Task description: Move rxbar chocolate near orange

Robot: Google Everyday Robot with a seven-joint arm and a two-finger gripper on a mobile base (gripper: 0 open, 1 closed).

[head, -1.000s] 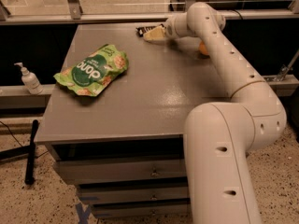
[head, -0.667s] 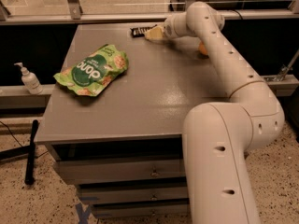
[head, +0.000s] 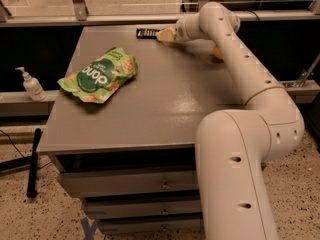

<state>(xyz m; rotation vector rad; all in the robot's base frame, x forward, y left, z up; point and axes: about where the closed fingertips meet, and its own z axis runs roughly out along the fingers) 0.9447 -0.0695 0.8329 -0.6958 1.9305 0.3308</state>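
The rxbar chocolate (head: 146,32) is a small black bar lying flat at the far edge of the grey table (head: 150,109). My gripper (head: 164,34) is at the bar's right end, low over the table, touching it or very close. The orange (head: 217,52) sits at the table's far right and is mostly hidden behind my arm, about an arm's width right of the gripper.
A large green chip bag (head: 99,74) lies on the table's left half. A white pump bottle (head: 31,84) stands on a ledge left of the table. A railing and glass run behind the table. Drawers are below the tabletop.
The black bar now lies farther left and shows more fully beside the gripper. The gripper has stayed in place at the far edge.
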